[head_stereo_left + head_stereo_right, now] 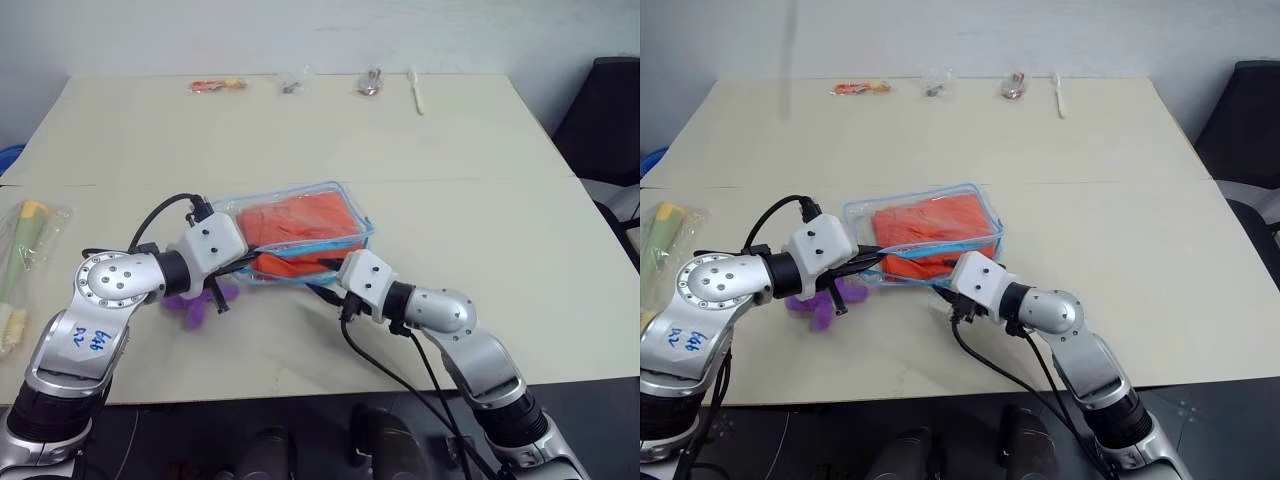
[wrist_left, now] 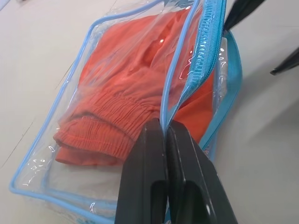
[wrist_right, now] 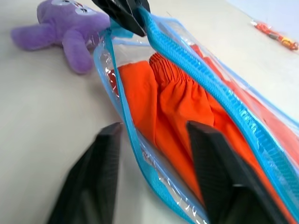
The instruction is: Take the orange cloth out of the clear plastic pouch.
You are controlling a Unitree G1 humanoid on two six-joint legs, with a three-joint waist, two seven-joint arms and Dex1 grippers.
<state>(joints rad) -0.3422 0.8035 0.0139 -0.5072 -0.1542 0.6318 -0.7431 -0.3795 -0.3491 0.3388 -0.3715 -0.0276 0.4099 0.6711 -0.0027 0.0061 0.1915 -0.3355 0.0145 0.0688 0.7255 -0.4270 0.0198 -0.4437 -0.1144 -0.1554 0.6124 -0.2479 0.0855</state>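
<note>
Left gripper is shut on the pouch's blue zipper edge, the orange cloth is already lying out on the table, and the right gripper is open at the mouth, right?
Not quite. The orange cloth is still inside the clear plastic pouch, as the left wrist view shows. The rest holds: the left gripper is shut on the zipper edge, and the right gripper is open at the mouth.
</note>
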